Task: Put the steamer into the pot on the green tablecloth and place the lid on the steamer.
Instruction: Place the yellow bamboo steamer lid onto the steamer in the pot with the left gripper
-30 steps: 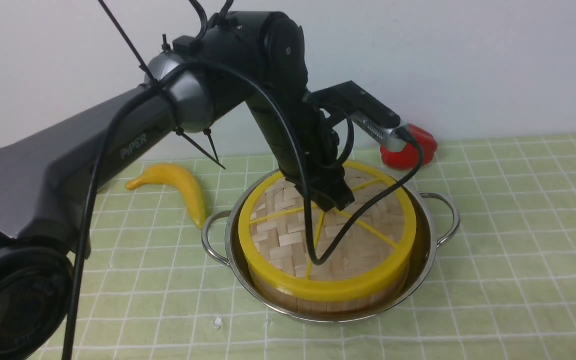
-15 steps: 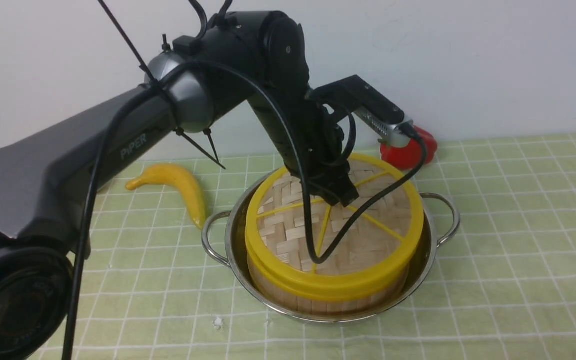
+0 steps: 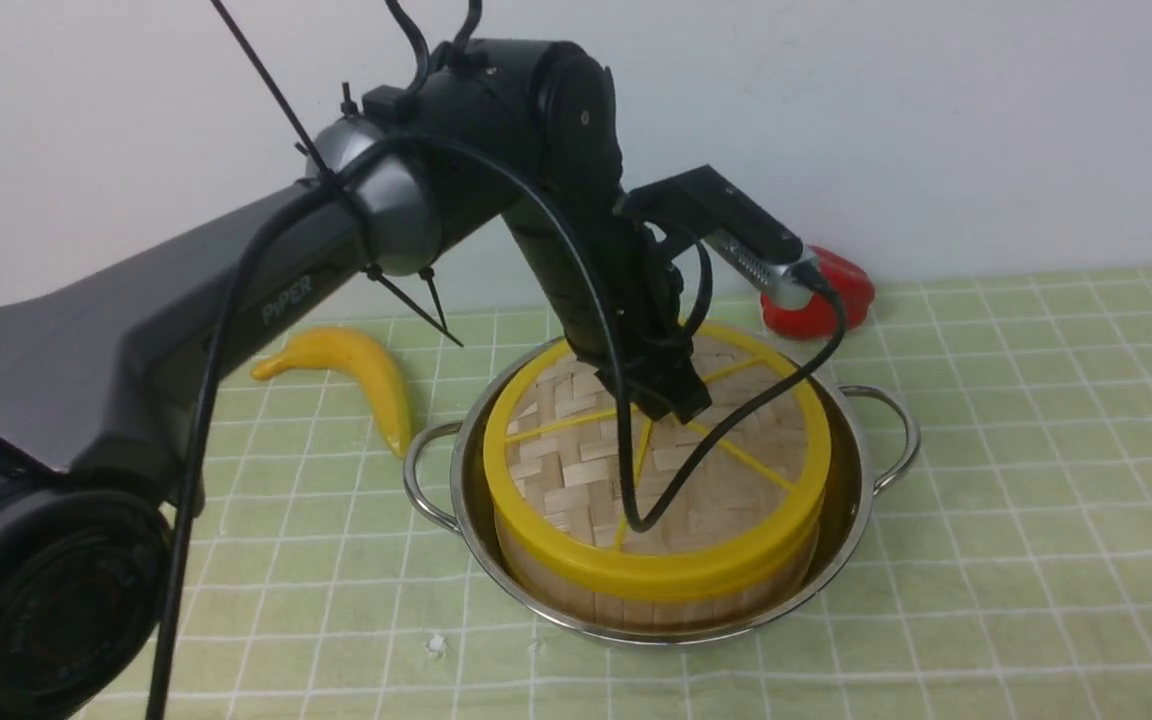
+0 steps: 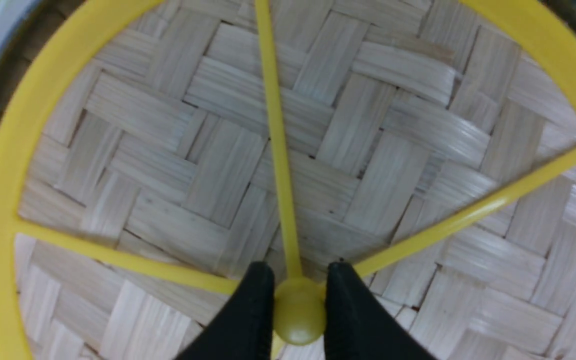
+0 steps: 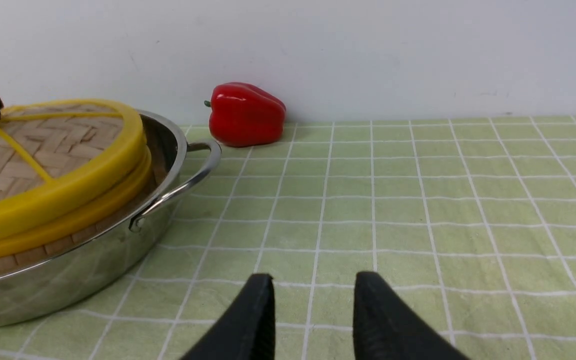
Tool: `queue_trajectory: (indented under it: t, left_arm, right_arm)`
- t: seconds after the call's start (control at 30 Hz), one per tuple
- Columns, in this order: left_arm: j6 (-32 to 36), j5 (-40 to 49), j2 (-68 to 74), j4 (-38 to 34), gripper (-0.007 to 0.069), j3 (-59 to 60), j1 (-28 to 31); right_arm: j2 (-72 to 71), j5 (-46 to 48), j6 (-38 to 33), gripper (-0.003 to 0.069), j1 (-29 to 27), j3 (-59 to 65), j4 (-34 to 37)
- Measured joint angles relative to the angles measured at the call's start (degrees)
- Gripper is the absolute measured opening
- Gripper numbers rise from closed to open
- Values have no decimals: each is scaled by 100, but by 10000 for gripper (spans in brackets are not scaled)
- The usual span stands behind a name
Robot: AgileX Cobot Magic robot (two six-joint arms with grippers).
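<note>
Clenched on the lid's (image 3: pixel 651 455) yellow hub, the left gripper (image 4: pixel 295 305) holds that disc on the steamer (image 3: pixel 636 590), which sits in the pot (image 3: pixel 861 480) mid-way along the green tablecloth (image 3: pixel 1036 450). To finish well, I would check the rims are flush all round, then release and lift straight up. Only the right wrist view shows the two yellow rims stacked, and the right gripper (image 5: pixel 310 310) parted, holding nothing.
</note>
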Motion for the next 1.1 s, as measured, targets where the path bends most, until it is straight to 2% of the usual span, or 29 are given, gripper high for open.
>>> queue_trajectory:
  t: [1.0,1.03,1.1]
  left_arm:
    - [216,-109,113,-76,120,-83,-5]
    - [216,-105,103,-76,123,-83,-5]
    - [209,-141,53,-69,176,-83,-5]
  right_arm:
    - [0,0,0,243,0,0,0]
    - [0,0,0,243,0,0,0]
    - [0,0,0,243,0,0,0]
